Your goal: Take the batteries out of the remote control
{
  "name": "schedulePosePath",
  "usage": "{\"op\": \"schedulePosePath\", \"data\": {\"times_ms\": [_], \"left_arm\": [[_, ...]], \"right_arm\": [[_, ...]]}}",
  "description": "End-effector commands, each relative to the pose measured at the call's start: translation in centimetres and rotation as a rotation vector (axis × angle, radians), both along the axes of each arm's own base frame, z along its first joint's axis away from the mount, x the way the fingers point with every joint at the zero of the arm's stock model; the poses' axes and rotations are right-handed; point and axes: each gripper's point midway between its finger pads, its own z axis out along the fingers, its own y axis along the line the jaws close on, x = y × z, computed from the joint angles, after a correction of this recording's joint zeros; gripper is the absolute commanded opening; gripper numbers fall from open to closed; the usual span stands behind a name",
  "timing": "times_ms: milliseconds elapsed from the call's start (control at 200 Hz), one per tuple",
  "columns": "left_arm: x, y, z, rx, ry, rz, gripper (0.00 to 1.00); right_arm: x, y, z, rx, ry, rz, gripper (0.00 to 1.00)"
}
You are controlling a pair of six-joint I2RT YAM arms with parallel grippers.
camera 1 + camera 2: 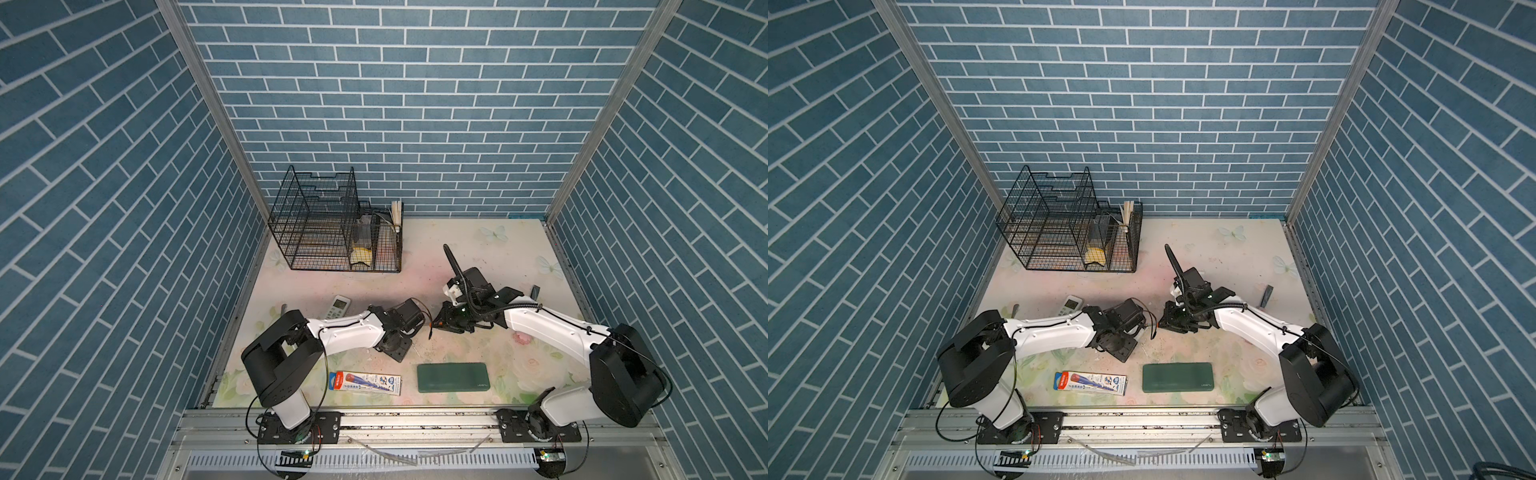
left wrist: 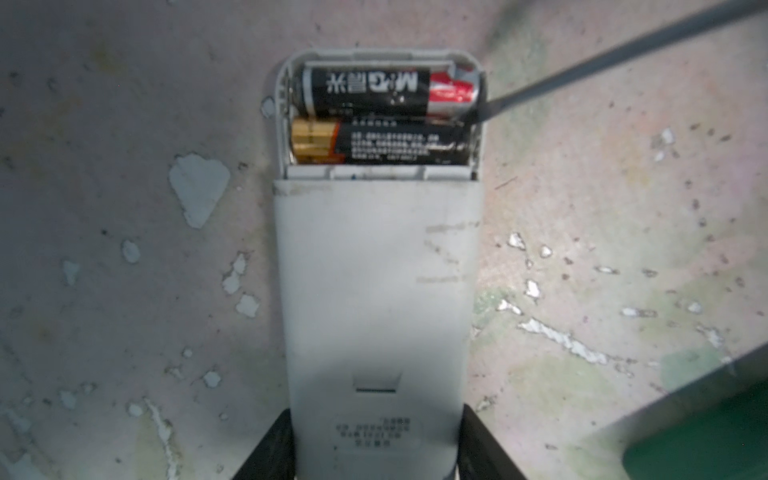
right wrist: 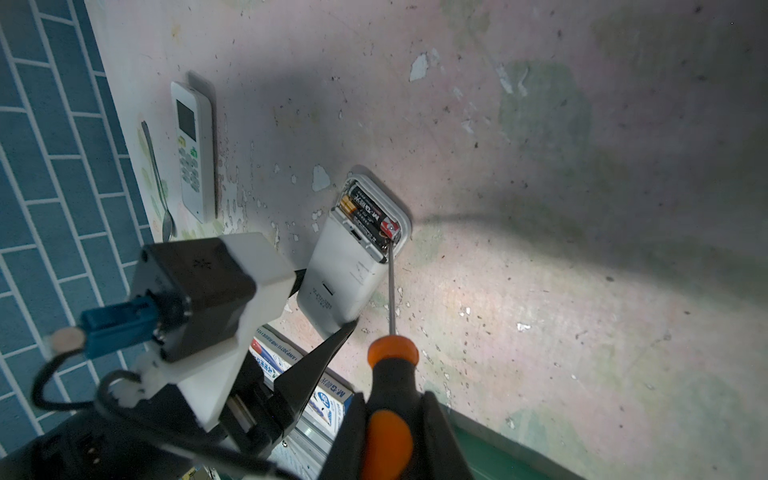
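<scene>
The remote control (image 2: 378, 291) lay face down on the tabletop (image 2: 582, 208), its battery bay uncovered at the far end, and the left gripper (image 2: 376, 453) had its fingers (image 2: 266, 449) clamped on the near end of the casing to pin it. Both batteries (image 2: 374, 112) sat side by side in that bay, one black with a red end against the outer wall, the other black with a gold-yellow end next to it; neither had lifted clear. The right gripper (image 3: 390, 436) had its fingers (image 3: 440, 432) closed on the orange-and-black handle of the screwdriver (image 3: 390, 299), and the blade tip rested at the red end of the outer battery, by the bay's corner. Doing this step well probably meant working the tip under that end and levering gently upward rather than pushing along the cell, while the left kept the casing flat so it could not skate or tip; too sharp a pry might flick the battery out across the tabletop. At the back, the wire rack (image 1: 316, 220) was joined by a wire basket (image 1: 382, 245) with a yellow item inside and pale sticks standing at its corner; its other contents were too dim to name. A second remote (image 3: 193, 149) lay apart, near a spoon (image 3: 158, 178).
</scene>
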Motion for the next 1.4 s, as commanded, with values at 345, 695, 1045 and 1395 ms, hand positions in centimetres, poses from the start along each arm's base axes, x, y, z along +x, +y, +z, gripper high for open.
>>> {"op": "schedulePosePath", "data": {"times_ms": [345,695,1045,1395], "left_arm": [[-2.3,-0.7,-3.4,0.002,0.078,-0.08,0.3],[-2.3,-0.5,-3.5,0.006,0.074,-0.07,0.29],[-2.1,-0.4,-3.5,0.01,0.067,-0.056,0.28],[-2.1,-0.5,-3.3,0.007,0.064,-0.049,0.28]], "right_arm": [[3.6,3.2,5.8,0.138,-0.2,0.036,0.0],[3.2,2.3,4.8,0.076,-0.172,0.033,0.0],[0.6,-0.7,2.0,-0.029,-0.098,0.014,0.0],[-0.4,-1.0,0.3,-0.024,-0.047,0.001,0.0]]}}
